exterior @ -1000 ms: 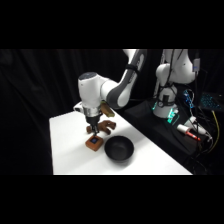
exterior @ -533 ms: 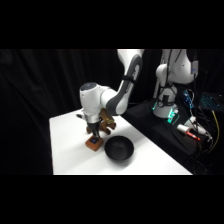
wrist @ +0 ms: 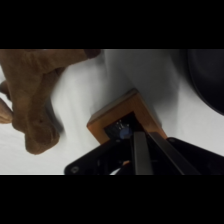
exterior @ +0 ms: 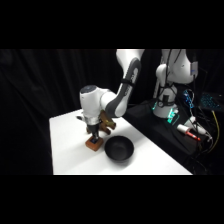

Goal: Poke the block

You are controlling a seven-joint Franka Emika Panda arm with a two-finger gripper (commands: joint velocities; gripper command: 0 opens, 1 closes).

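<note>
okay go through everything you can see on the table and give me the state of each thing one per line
block: flat on the table, blue mark up, gripper right over it.
brown object: lying beside the block, apart from it.
black bowl: upright, nothing seen inside.
gripper: lowered onto the block; jaws look shut.

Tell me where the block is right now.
In the side view, the block lies on the white table, directly under the gripper, just left of the black bowl. The brown object is behind it.
</note>
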